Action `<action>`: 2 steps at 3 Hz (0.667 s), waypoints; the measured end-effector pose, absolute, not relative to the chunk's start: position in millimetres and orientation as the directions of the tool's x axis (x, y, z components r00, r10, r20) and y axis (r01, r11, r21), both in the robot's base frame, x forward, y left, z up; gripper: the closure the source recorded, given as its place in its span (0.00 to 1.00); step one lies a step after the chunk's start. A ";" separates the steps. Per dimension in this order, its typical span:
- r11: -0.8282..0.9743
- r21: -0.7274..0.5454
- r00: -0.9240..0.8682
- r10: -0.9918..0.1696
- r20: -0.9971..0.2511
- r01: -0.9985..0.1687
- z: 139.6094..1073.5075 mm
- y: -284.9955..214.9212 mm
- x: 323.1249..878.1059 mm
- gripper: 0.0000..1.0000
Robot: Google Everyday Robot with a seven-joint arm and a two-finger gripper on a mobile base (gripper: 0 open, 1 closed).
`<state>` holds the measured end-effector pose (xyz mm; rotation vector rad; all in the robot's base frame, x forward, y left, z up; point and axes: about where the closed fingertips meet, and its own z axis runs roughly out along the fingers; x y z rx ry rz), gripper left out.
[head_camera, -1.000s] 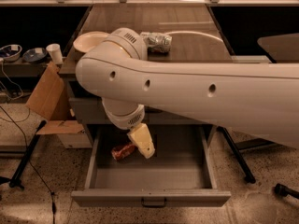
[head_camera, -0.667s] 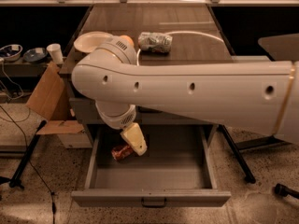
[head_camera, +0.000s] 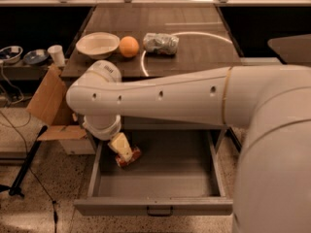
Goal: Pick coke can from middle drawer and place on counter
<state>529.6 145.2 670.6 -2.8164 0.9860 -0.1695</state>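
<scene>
The coke can (head_camera: 131,158), red-brown, lies on its side at the left of the open middle drawer (head_camera: 165,178), near its left wall. My gripper (head_camera: 121,148) hangs down from the big white arm into the drawer and sits right on top of the can, covering its upper left part. The counter (head_camera: 199,52) is the dark wood-grain top behind the drawer, with a pale curved line across it. The arm covers the counter's front edge.
On the counter stand a pale bowl (head_camera: 97,43), an orange (head_camera: 129,46) and a shiny white-and-green packet (head_camera: 161,43). An open cardboard box (head_camera: 48,106) sits on the floor left of the drawer. The drawer's front panel has a black handle (head_camera: 159,211).
The arm has swung left and the gripper has moved left and down inside the drawer, onto the can. The can has stayed in place.
</scene>
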 end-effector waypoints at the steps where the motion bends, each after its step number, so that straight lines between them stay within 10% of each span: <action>1: -0.800 -0.207 0.815 -0.579 0.022 -0.563 604.4 189.9 554.3 0.00; 2: -0.800 -0.207 0.815 -0.579 0.022 -0.563 604.4 189.9 554.3 0.00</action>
